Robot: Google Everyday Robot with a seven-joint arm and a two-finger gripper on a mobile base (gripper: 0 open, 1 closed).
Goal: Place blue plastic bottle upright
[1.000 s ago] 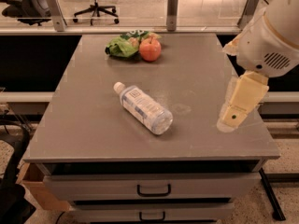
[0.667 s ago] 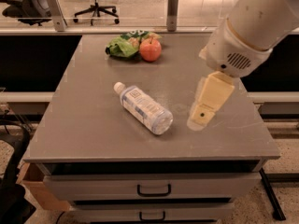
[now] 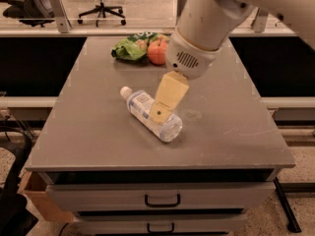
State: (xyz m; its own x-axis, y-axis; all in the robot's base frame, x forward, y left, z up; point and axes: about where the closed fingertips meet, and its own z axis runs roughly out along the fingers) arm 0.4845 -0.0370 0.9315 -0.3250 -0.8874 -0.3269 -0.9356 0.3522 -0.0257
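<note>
The blue plastic bottle lies on its side in the middle of the grey table, white cap toward the back left, base toward the front right. It is clear and ribbed with a white-and-blue label. My gripper hangs from the big white arm and its yellowish finger covers the middle of the bottle, directly over it. I cannot tell whether it touches the bottle.
A red apple and a green bag sit at the table's back edge. Drawers with dark handles are below the front edge. Office chairs stand on the floor behind the table.
The arm has swung left from the table's right side, and the gripper now sits over the bottle. The bottle has not moved.
</note>
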